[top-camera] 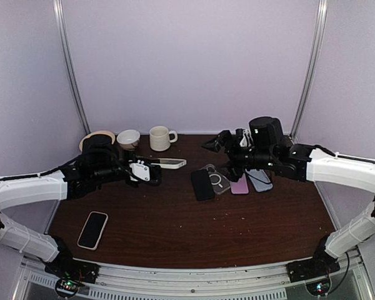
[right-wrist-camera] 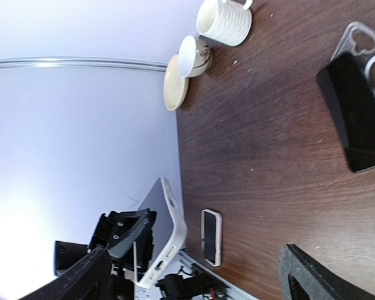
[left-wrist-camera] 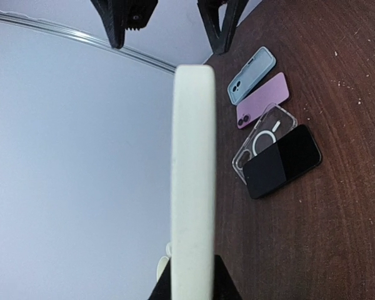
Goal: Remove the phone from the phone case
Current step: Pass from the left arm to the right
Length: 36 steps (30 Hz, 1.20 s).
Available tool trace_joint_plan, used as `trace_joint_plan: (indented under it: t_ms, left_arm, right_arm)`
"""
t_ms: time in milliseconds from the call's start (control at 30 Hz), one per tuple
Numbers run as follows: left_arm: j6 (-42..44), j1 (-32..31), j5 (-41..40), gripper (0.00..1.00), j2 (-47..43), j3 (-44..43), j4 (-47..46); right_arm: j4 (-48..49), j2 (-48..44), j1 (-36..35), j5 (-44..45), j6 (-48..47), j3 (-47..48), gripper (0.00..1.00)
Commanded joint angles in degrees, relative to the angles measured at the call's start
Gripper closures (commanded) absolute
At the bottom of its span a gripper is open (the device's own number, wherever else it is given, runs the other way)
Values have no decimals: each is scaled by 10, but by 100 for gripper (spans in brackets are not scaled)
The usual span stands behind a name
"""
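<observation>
My left gripper [top-camera: 145, 170] is shut on a phone in a white case [top-camera: 169, 164] and holds it above the table, pointing right. In the left wrist view the case [left-wrist-camera: 194, 181] stands edge-on between my fingers. The right wrist view shows it tilted [right-wrist-camera: 165, 231], screen side grey, ports at its lower end. My right gripper [top-camera: 220, 142] is open and empty, above the table's back right and facing the held phone with a gap between them. Its fingers [right-wrist-camera: 87, 281] stand wide apart.
A black phone [top-camera: 202, 184], a clear case [top-camera: 217, 179], a pink case [top-camera: 240, 184] and a blue case [top-camera: 260, 180] lie in a row under my right arm. Another cased phone [top-camera: 92, 229] lies front left. A mug [top-camera: 161, 137], a cup [top-camera: 128, 138] and a saucer [top-camera: 97, 138] stand at the back.
</observation>
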<state>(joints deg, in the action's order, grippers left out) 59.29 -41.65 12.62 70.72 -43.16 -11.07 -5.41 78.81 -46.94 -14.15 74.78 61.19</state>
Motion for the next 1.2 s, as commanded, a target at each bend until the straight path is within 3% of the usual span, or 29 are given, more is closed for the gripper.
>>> trace_joint_plan:
  t_ms: [0, 300, 433, 633, 800, 967, 1167]
  left_arm:
    - [18, -3, 6, 100, -13, 5, -101]
    - [15, -4, 6, 100, -20, 9, -106]
    - [15, -3, 4, 100, -23, 12, -107]
    - [14, -4, 5, 100, -27, 16, -111]
    - [11, -4, 6, 100, -28, 20, -114]
    - [12, -3, 5, 100, -29, 21, -115]
    - [14, -3, 6, 100, -30, 23, -113]
  right_arm:
    - [144, 58, -35, -19, 142, 14, 3]
    - [204, 134, -79, -28, 195, 68, 12]
    - [215, 136, -81, -21, 199, 67, 29]
    - [221, 142, -83, -22, 200, 71, 43]
    - [224, 151, -83, -30, 198, 81, 46]
    - [228, 156, -83, -30, 198, 84, 63]
    - [234, 158, -83, -29, 198, 81, 77]
